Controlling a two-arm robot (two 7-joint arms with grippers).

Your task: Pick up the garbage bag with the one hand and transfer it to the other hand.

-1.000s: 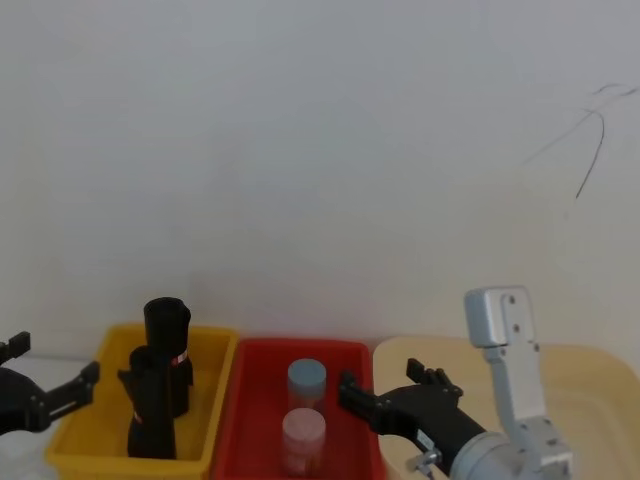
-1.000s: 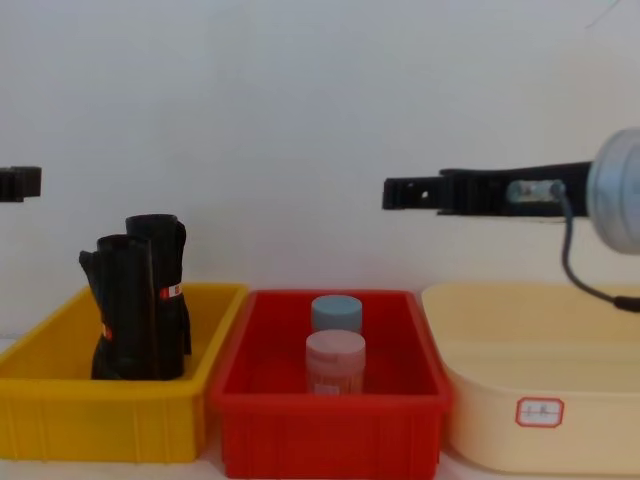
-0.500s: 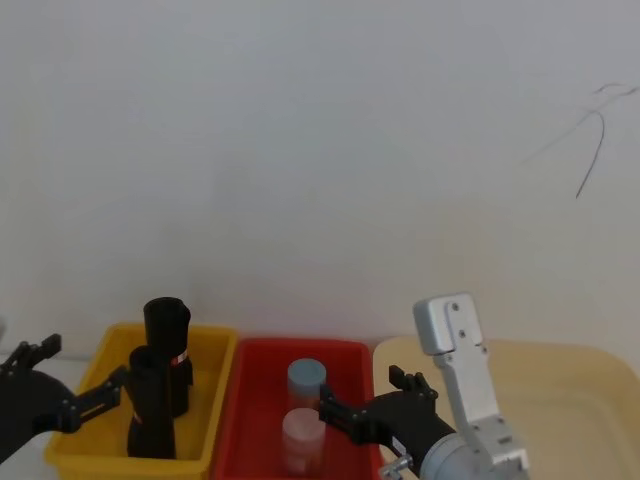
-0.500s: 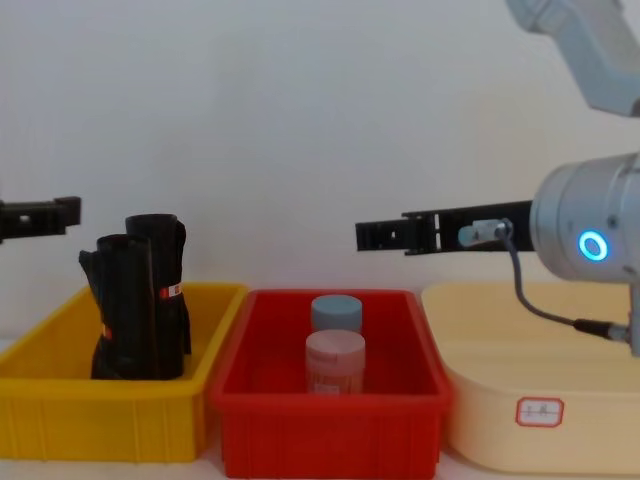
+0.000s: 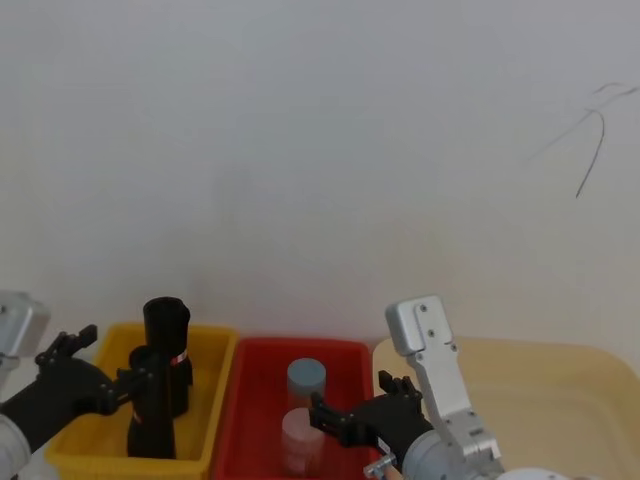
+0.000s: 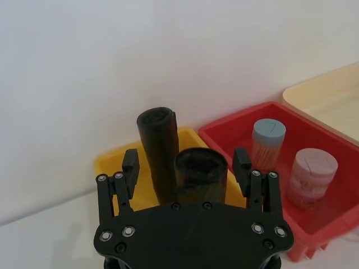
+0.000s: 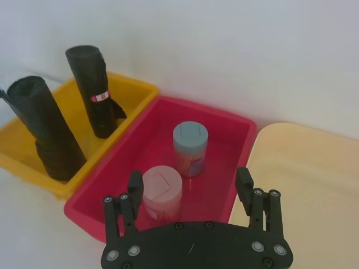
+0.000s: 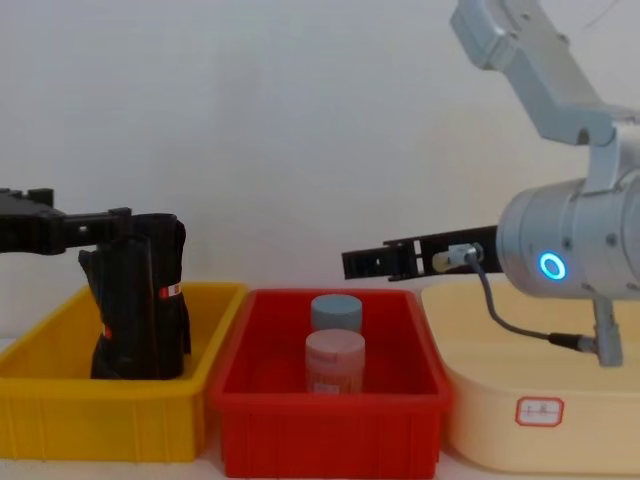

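Logging head view: left gripper [image 5: 110, 360], fingers apart, sits over the yellow bin [image 5: 215, 420] at the top of the nearer garbage bag [image 5: 150, 420], which stands upright in front of a second roll [image 5: 167, 335]. Right gripper [image 5: 348, 392], fingers apart, hangs over the red bin [image 5: 250, 400].
Left wrist view: my fingers flank the bag's top; contact cannot be told.
Right wrist view: blue-lidded jar [image 7: 189, 147] and pink-lidded jar [image 7: 162, 193] stand in the red bin.
Chest view: left gripper level with the bag's top.
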